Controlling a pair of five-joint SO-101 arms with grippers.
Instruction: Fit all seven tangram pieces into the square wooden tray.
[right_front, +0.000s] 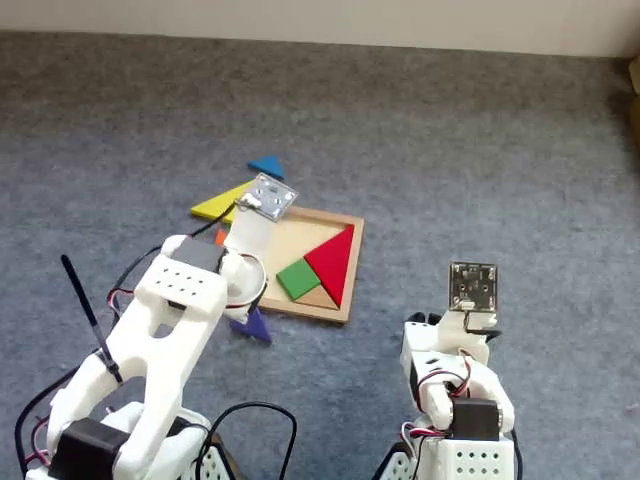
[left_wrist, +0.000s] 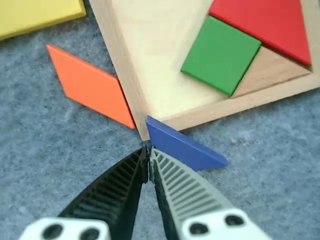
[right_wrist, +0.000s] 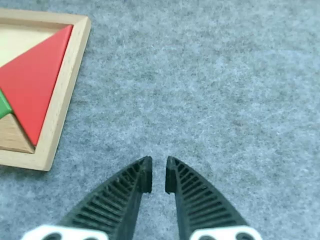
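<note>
Judged blue triangle (left_wrist: 185, 147) thin, rigid, lt-wt, flat on carpet (left_wrist: 280, 190), best pinched across opp. edges; found left gripper (left_wrist: 148, 152) fully closed, empty, tips at its corner.

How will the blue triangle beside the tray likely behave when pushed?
The blue triangle looks flat and rigid, so it should slide, not roll or bend. The fuzzy carpet may drag on it, making it pivot. Its tip sits at the tray corner, which could block it.

Left arm (right_front: 170, 320) extended, fingers (left_wrist: 120, 186) closed, right arm (right_front: 455, 388) folded, fingers (right_wrist: 120, 200) slightly parted
</note>
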